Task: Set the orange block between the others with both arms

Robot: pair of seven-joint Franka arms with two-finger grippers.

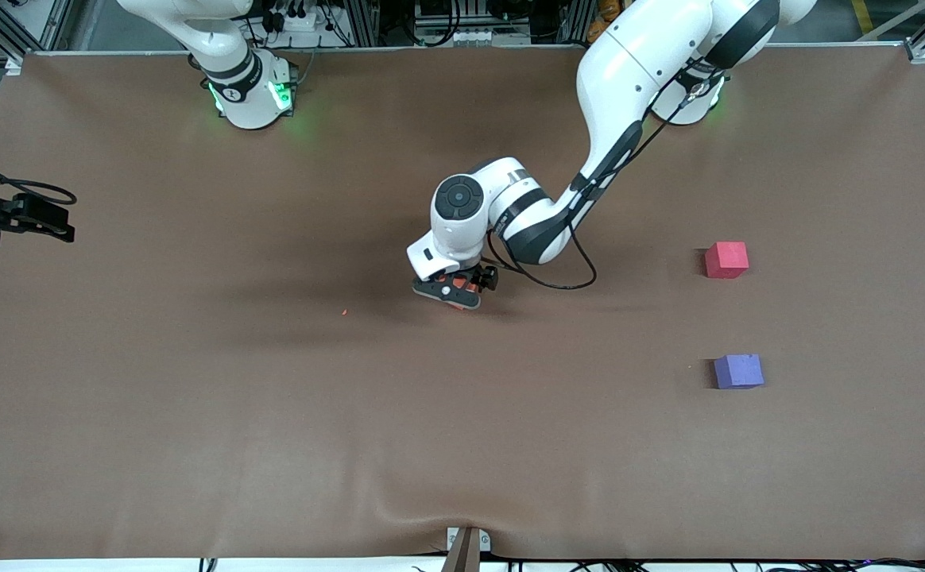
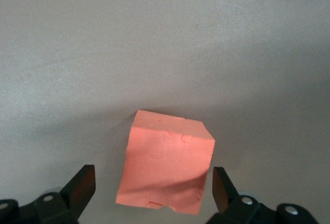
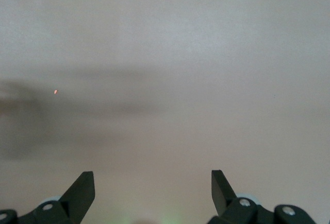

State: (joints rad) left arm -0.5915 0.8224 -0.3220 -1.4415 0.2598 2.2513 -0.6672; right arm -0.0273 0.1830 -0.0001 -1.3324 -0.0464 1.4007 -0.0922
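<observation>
1. The orange block [image 2: 165, 165] sits on the desk [image 1: 192, 381] directly under the left pincer [image 2: 153, 188], between its two spread fingers [image 2: 82, 185] with a gap showing on each side, so nothing is gripped yet
2. It lies skewed to the fingers, one corner turned toward them; if they close on it like that, I'd expect it to twist or squirt out sideways rather than seat flat
3. It is soft matte foam, a cube with slightly ragged edges and faint dents on its top face, so a hard squeeze could crush it and let it sit crooked in the grip
4. A tiny orange crumb [image 1: 344, 313] lies on the desk toward the right arm's end, away from the left pincer; the foam seems to shed, so rough handling may tear more off
5. The pinkish-red cube [image 1: 726, 260] and purple-blue cube [image 1: 738, 371], same blunt foam shapes, stand well away from the left pincer toward the left arm's end; the slot between them looks modest, and a careless set-down could nudge either one
6. The right pincer [image 3: 153, 188] waits wide open over bare desk
7. The brown desk cover looks smooth and soft, with a ripple at its front edge
</observation>
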